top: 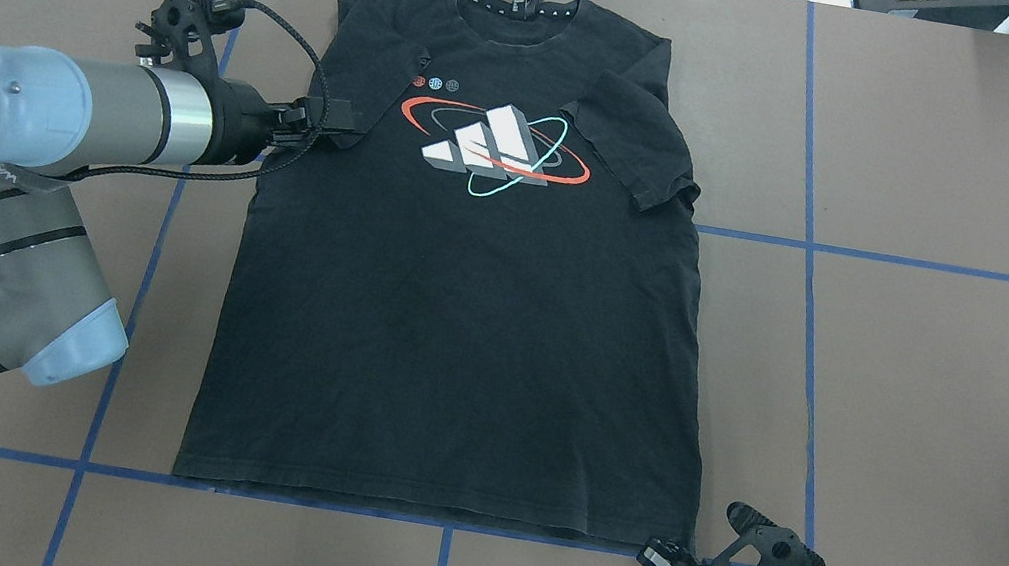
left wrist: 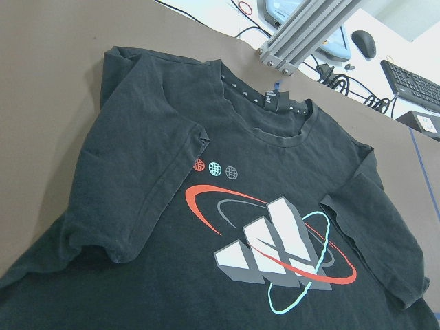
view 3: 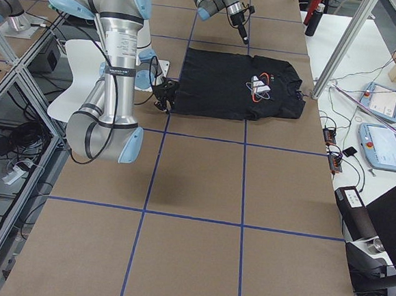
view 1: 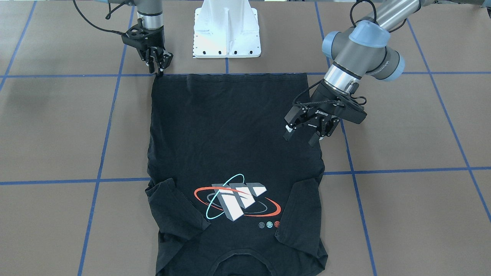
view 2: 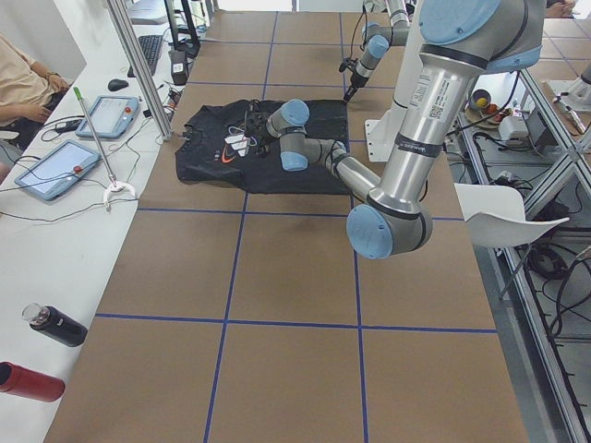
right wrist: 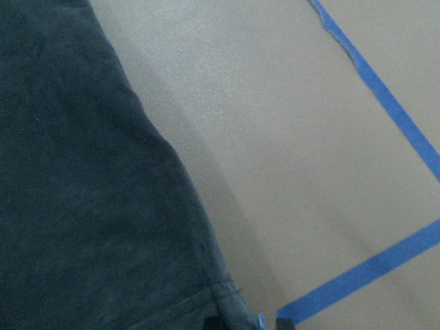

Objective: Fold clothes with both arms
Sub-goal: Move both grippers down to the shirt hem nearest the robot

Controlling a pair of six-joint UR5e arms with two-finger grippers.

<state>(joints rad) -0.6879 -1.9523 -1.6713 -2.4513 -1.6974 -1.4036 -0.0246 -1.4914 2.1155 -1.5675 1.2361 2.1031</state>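
Observation:
The black T-shirt (view 1: 230, 134) lies flat on the table, logo up, collar away from the robot and both sleeves folded in onto the chest; it also shows in the overhead view (top: 456, 336). My left gripper (view 1: 303, 137) is open and empty, held above the shirt's side edge near its right sleeve (top: 363, 89). My right gripper (view 1: 159, 69) points down with its fingertips still apart at the hem corner nearest the robot (right wrist: 223, 299), and is closing on it. The hem lies flat on the table.
The white pedestal base (view 1: 227, 30) stands just behind the hem. Blue tape lines (top: 810, 240) cross the brown table. An aluminium post (left wrist: 309, 34) rises beyond the collar. Tablets (view 2: 55, 171) and a seated person are at the operators' desk.

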